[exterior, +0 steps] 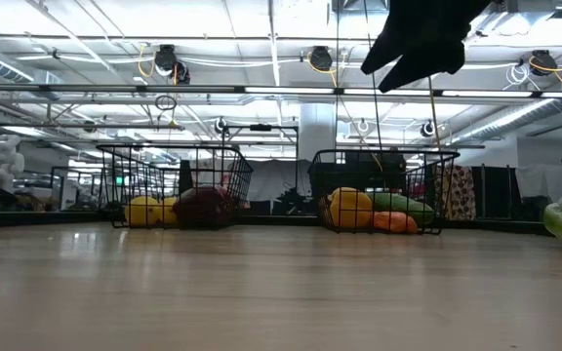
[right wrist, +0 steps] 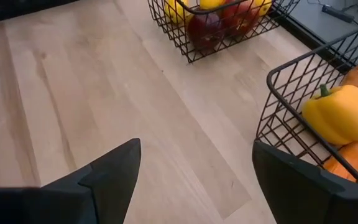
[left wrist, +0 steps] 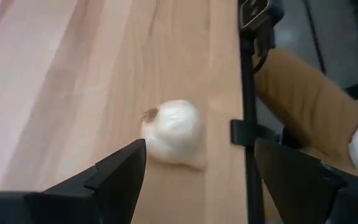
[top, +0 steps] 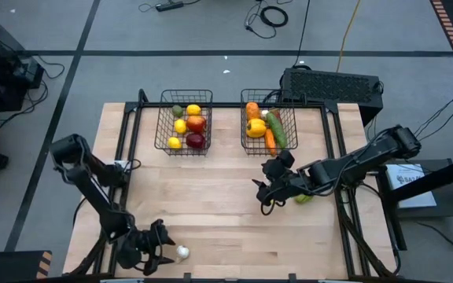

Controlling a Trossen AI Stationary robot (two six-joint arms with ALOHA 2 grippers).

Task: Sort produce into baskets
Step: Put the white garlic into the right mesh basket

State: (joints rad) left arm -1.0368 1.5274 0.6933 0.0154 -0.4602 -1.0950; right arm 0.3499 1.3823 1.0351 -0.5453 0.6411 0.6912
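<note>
Fingers [left wrist: 120, 180] on my left gripper [left wrist: 197, 180] open short of garlic [left wrist: 173, 132] near table [left wrist: 55, 87] edge; move forward and down, pinch mid-bulb, w/o nudging it off

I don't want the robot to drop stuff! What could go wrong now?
1. The round white garlic bulb lies near the wooden table's front edge; a nudge from the open left gripper might roll it off.
2. The green produce piece lies under the right arm, whose open right gripper could easily miss it.
</note>
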